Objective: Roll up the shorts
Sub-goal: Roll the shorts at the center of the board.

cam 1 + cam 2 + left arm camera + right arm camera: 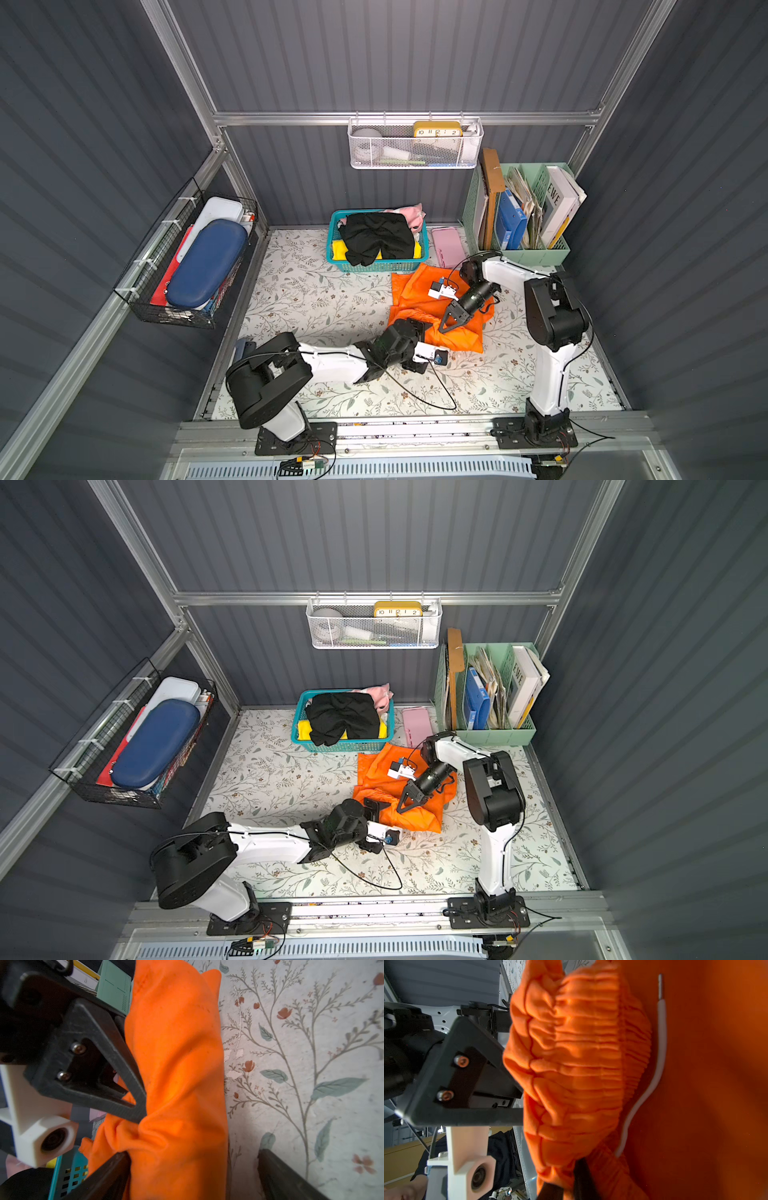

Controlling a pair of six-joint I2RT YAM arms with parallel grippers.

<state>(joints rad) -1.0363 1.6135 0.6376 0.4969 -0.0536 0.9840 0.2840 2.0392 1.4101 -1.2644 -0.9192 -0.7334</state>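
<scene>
Likely step: rolling orange shorts. With right gripper pinched on bunched waistband, close wide-open, empty left gripper on fold between its fingers, then roll.

The black shorts hide most of the yellow cloth and the pink cloth. Folds of the orange shorts swallow the right gripper tips, and that close cloth is blurry. The picture edge cuts off the left gripper fingers. Things in the white wire basket are too small to tell
</scene>
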